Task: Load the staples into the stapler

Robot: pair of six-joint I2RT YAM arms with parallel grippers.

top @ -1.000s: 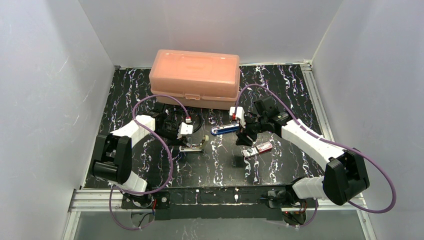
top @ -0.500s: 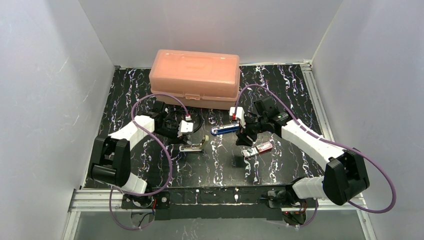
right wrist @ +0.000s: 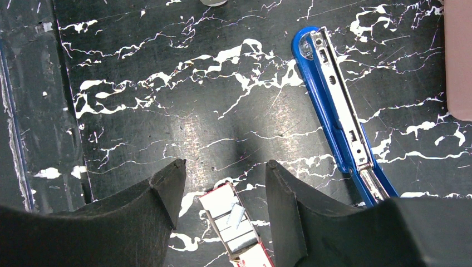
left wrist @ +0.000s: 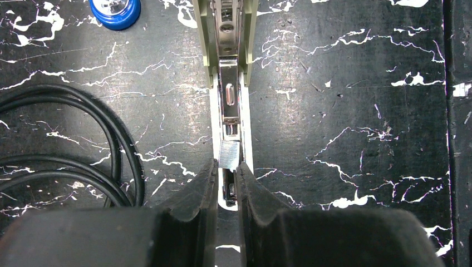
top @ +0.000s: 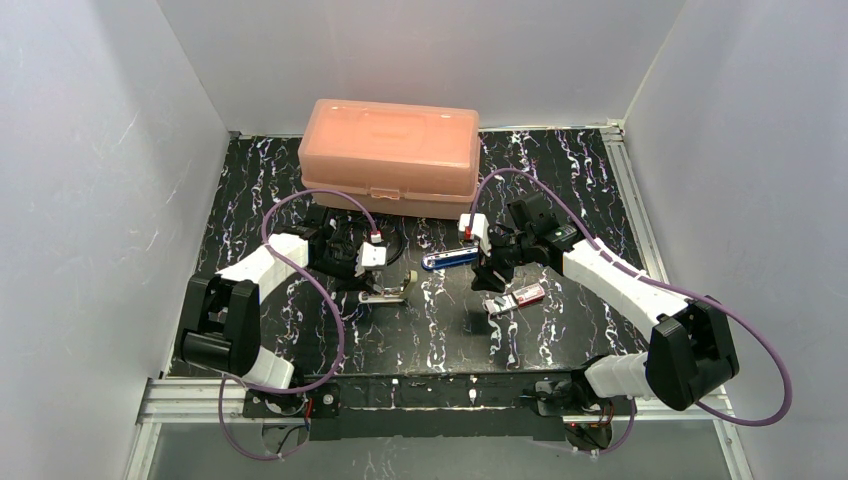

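A pale stapler point(left wrist: 227, 50) lies opened with its cover standing up at one end, its metal channel facing up; in the top view it point(top: 386, 293) lies left of centre. My left gripper point(left wrist: 227, 166) is nearly shut on a short silvery staple strip point(left wrist: 229, 154), held at its fingertips over the near end of the channel. The staples box point(right wrist: 236, 228), pink-red with its white tray slid out, lies below my open right gripper point(right wrist: 225, 169), between its fingers. In the top view the box point(top: 516, 298) lies right of centre, under the right gripper point(top: 490, 281).
A blue stapler point(right wrist: 340, 117) lies opened beside the right gripper, also in the top view point(top: 450, 259). A pink plastic case point(top: 390, 155) stands at the back. A black cable loop point(left wrist: 72, 144) lies behind the pale stapler. The blue stapler's round end point(left wrist: 115, 10) lies right of it.
The left arm's elbow has shifted slightly; the gripper stays over the pale stapler. The right arm has not moved.
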